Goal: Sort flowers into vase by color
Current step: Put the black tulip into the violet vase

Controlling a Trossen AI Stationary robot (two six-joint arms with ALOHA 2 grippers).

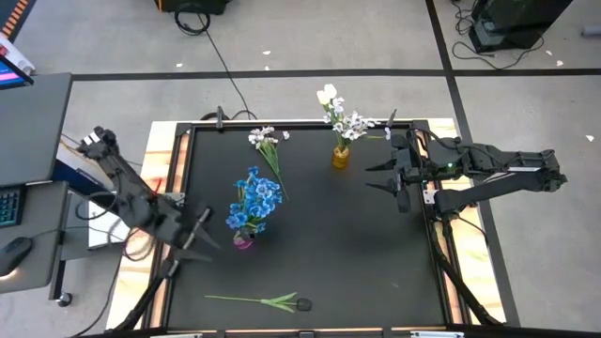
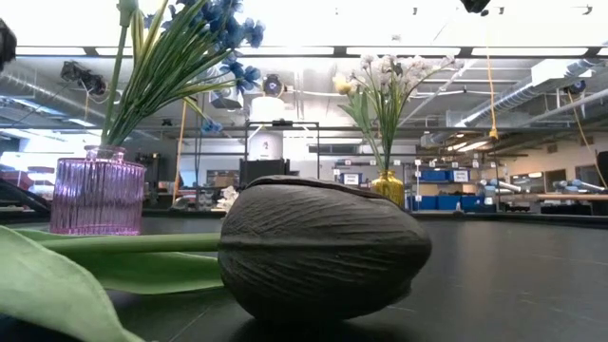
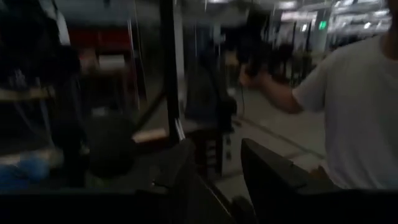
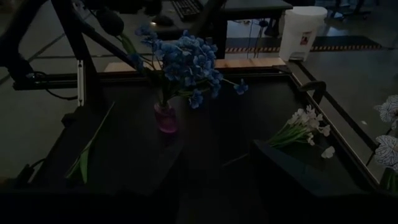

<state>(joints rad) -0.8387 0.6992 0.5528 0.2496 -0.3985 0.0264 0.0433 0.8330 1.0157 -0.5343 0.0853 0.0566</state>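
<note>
A dark, ribbed tulip bud (image 2: pixel 323 249) on a thin green stem lies nearest, loose on the black desk (image 1: pixel 357 244). Blue blossoms (image 1: pixel 255 201) fill a ribbed pink glass vase (image 2: pixel 97 197); white flowers (image 1: pixel 344 117) stand in an amber vase (image 1: pixel 341 157), with 1 white spray (image 1: pixel 266 141) lying flat nearby. The left gripper (image 1: pixel 199 232) and right gripper (image 1: pixel 383 176) both stand spread and empty at opposite desk edges.

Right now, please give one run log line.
blue flowers: pink vase | white spray, dark tulip: on mat | grippers: empty

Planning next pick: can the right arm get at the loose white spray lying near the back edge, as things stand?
Probably yes. The white spray lies flat on bare mat, left of the yellow vase. The right gripper hangs open with clear mat between; only the vase's bouquet stands near that path.
</note>
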